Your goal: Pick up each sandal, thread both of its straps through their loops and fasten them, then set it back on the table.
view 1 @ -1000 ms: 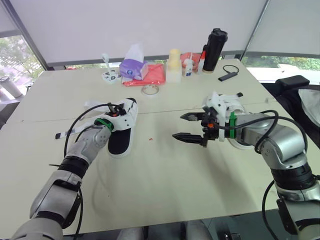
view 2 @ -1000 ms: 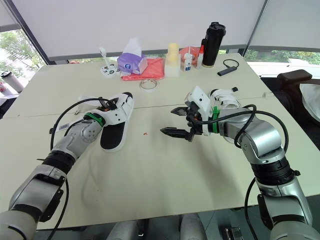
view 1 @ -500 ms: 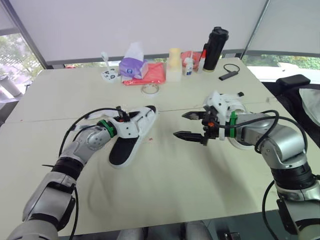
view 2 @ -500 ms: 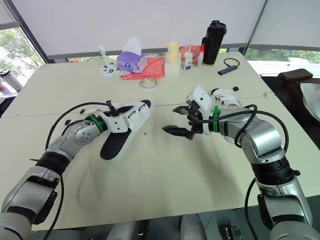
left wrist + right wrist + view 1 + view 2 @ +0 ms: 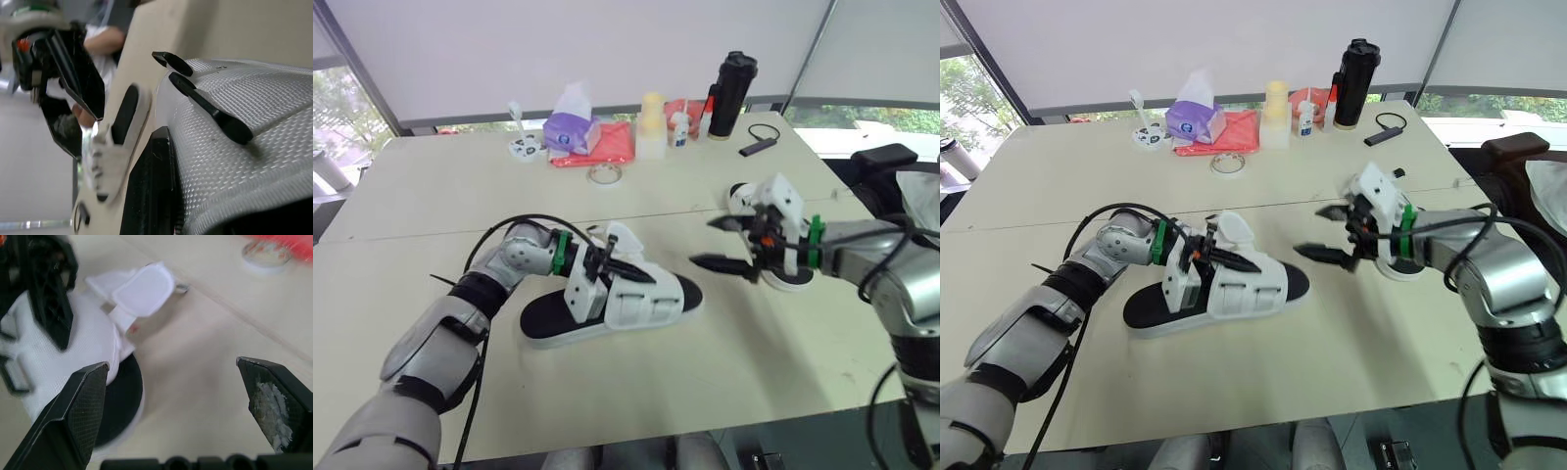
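table (image 5: 724, 377) left side bare from far edge to near edge, lots of room. left gripper (image 5: 631, 271) raised at centre-left, fingers nearly together, lying on the sandal (image 5: 651, 302) and pinching its white mesh upper. sandal is held up sole down over the near half of the table, just this side of the seam, long axis left to right, well in from the near edge, wide bare strip in front of it. look: white mesh upper, white sole rim, black footbed showing at its left end and at the right tip, one white strap flap (image 5: 143, 288) sticking up loose, unfastened. short gap of open table, then right gripper (image 5: 1324, 232) off the surface just right of the sandal, not touching it, fingers spread wide, nothing between them. second sandal (image 5: 1394, 272) under the right wrist, mostly hidden. far edge crowded: tissue pack (image 5: 571, 130), red cloth (image 5: 610, 149), tape ring (image 5: 603, 174), pale bottle (image 5: 653, 125), black tumbler (image 5: 732, 83), black cable (image 5: 761, 145). right near corner bare.
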{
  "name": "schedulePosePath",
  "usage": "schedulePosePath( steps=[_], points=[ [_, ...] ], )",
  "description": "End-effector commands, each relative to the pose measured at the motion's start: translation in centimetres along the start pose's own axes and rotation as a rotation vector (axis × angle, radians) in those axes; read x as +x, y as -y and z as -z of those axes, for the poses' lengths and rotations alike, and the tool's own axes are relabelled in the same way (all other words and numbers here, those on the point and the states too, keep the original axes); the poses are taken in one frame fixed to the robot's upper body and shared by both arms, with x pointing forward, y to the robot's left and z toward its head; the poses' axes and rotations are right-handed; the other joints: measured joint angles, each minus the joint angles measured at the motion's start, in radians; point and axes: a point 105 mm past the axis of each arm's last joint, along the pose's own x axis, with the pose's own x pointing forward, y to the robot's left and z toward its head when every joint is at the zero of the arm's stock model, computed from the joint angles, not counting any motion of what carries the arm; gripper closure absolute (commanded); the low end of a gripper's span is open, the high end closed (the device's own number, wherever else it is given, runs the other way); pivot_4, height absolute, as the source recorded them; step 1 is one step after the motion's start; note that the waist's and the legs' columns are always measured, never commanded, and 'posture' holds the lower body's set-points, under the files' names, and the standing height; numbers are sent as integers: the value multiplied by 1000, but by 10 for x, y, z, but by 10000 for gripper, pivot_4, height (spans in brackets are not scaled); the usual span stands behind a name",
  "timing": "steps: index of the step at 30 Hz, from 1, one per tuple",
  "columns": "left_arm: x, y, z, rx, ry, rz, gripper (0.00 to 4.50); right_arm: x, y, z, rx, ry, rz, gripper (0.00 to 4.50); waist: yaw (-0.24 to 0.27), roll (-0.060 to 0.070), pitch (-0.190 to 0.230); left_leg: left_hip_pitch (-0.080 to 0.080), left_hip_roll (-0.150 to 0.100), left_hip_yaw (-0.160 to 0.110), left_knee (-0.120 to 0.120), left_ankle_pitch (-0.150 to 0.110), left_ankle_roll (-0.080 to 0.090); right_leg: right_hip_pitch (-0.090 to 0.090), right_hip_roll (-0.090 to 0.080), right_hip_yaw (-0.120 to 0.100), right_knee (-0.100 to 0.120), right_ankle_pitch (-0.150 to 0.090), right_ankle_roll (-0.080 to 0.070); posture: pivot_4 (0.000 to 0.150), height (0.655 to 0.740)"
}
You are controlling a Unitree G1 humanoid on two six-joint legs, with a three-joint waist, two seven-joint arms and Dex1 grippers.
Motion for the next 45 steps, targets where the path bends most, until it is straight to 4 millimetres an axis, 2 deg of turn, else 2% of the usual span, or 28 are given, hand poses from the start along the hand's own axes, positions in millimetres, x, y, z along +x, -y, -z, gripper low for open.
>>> schedulePosePath(
  steps=[1,6,14,21,25,28,35,39,45],
  points=[
    [-2,2,-15,150,88,35,44644,-9,-31,-4,-111,-19,-114,0,-1,0,0,0,0,0,0,0,0,0,0,0,0,0,0,1500,7400],
    [3,14,-19,135,105,40,44644,-6,-32,0,-124,-23,-89,0,-1,0,0,0,1,1,5,0,0,2,0,0,0,0,0,1500,7400],
    [5,33,-8,73,27,37,44644,0,-30,-1,-126,-10,-62,0,7,-1,0,0,1,0,11,-1,1,6,0,0,-1,1,2,1500,7400],
    [12,32,-1,98,-27,-8,44644,4,-28,-2,-130,-5,-50,0,24,-1,0,0,1,0,12,-1,1,7,0,0,-1,2,3,1500,7400],
    [16,41,1,70,-39,13,44644,5,-27,-3,-133,-5,-50,0,27,-1,0,0,0,0,12,-1,1,8,0,0,-1,2,3,1500,7400],
    [15,49,2,38,-53,22,33413,7,-27,-3,-137,-7,-49,0,26,0,0,1,0,0,12,-1,1,8,0,-1,-1,2,4,1500,7400],
    [7,54,3,21,-80,14,201,8,-24,-4,-145,-5,-43,0,25,0,0,1,0,0,12,-1,1,8,0,-1,-1,2,4,1500,7400],
    [-8,63,1,5,-110,34,201,10,-24,-4,-148,1,-48,0,17,0,0,2,1,0,12,-1,1,8,1,-1,-1,2,3,1500,7400],
    [-45,95,-11,-106,-142,148,201,12,-24,-2,-151,0,-56,0,-5,1,-1,3,2,1,10,-1,1,8,1,-1,-1,2,3,1500,7400]
  ],
)
